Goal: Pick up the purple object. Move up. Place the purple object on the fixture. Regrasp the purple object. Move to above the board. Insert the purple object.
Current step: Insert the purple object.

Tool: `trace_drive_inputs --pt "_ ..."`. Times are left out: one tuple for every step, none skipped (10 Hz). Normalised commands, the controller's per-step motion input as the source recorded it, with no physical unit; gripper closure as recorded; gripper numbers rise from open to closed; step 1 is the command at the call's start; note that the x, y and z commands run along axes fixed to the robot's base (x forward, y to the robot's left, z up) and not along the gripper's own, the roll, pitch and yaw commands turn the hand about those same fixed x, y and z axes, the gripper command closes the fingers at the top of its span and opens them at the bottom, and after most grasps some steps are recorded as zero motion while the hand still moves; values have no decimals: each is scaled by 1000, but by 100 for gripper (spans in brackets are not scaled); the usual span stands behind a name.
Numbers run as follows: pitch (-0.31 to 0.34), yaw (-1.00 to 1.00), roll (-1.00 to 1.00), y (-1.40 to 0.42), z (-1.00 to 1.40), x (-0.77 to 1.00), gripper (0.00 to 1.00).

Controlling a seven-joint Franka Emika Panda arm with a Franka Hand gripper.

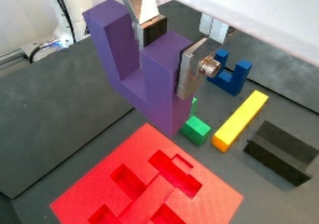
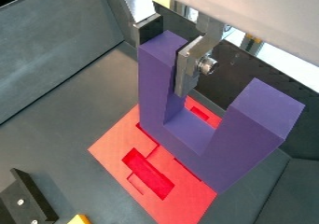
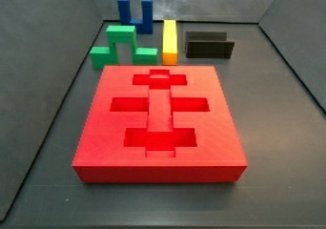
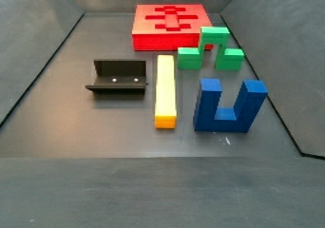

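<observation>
My gripper (image 1: 171, 52) is shut on one prong of the purple object (image 1: 144, 74), a matte U-shaped block that hangs with its prongs pointing up toward the wrist. Both wrist views show this grasp, with the gripper (image 2: 169, 49) clamped on the purple object (image 2: 169, 88). Below it lies the red board (image 1: 137, 186) with its recessed slots (image 2: 147, 170). The black fixture (image 1: 281, 148) stands on the floor beside the board. Both side views show the board (image 3: 159, 109) (image 4: 172, 23) and the fixture (image 3: 208, 45) (image 4: 121, 78), but neither the gripper nor the purple object.
A yellow bar (image 4: 165, 87) lies between the fixture and a blue U-shaped block (image 4: 229, 104). A green stepped block sits by the board's end. Grey walls (image 3: 51, 71) enclose the floor.
</observation>
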Motion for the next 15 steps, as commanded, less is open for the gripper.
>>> trace_drive_inputs --pt "-201 -11 -171 -326 -620 126 100" --pt "-190 0 -157 -480 -637 237 100" --pt "-183 0 -164 -494 -646 289 100" --pt "-183 0 -166 -500 -640 300 100" --pt "-184 0 -167 -489 -640 311 100" --pt "-174 0 -166 -460 -654 337 100" --pt "-163 0 -169 -446 -671 386 100" --pt "-154 0 -176 -411 -669 406 100" --pt "-143 23 -176 -351 -674 420 100" --pt "-43 0 0 -431 -609 391 100" --pt "10 94 257 -500 -474 280 100" --pt "30 240 329 -457 -426 189 100" --pt "16 371 343 -331 -320 0 100" --pt "0 343 119 -57 -200 0 100" --pt "0 100 0 0 -160 0 100"
